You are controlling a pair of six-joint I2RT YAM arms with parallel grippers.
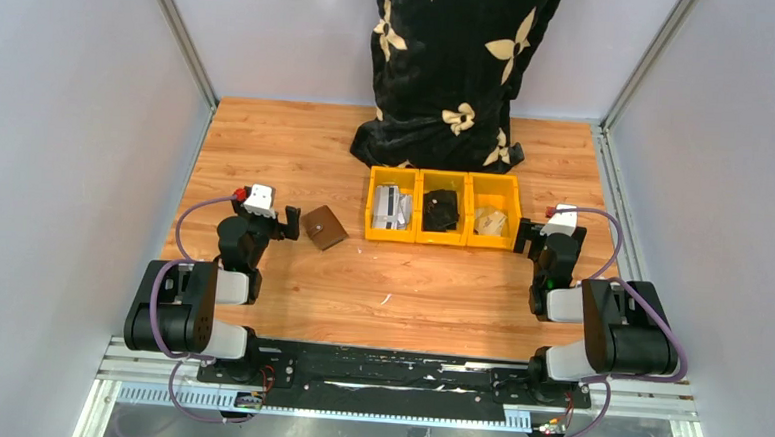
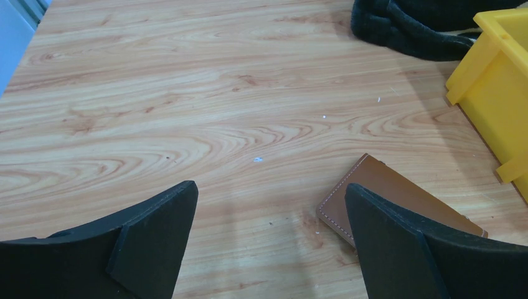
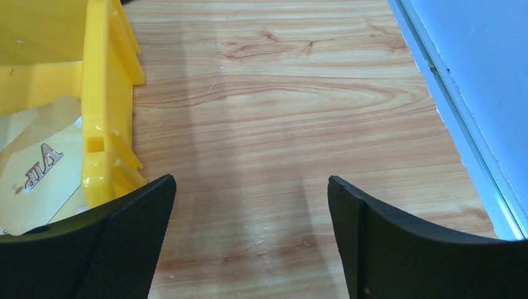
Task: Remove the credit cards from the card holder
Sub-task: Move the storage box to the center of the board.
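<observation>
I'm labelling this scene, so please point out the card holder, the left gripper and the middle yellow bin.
card holder (image 1: 324,227), top external view, centre of its brown cover.
left gripper (image 2: 269,192), left wrist view, midway between its open fingertips.
middle yellow bin (image 1: 440,239), top external view, its near wall.

The card holder is a small square brown leather-look wallet w/ pale stitching along the edge, folded shut & lying flat on the wood. It sits turned approx. diagonal, just left of the yellow bins, near the leftmost bin's front corner but not touching. Credit cards can't be seen w/ it shut.
</observation>
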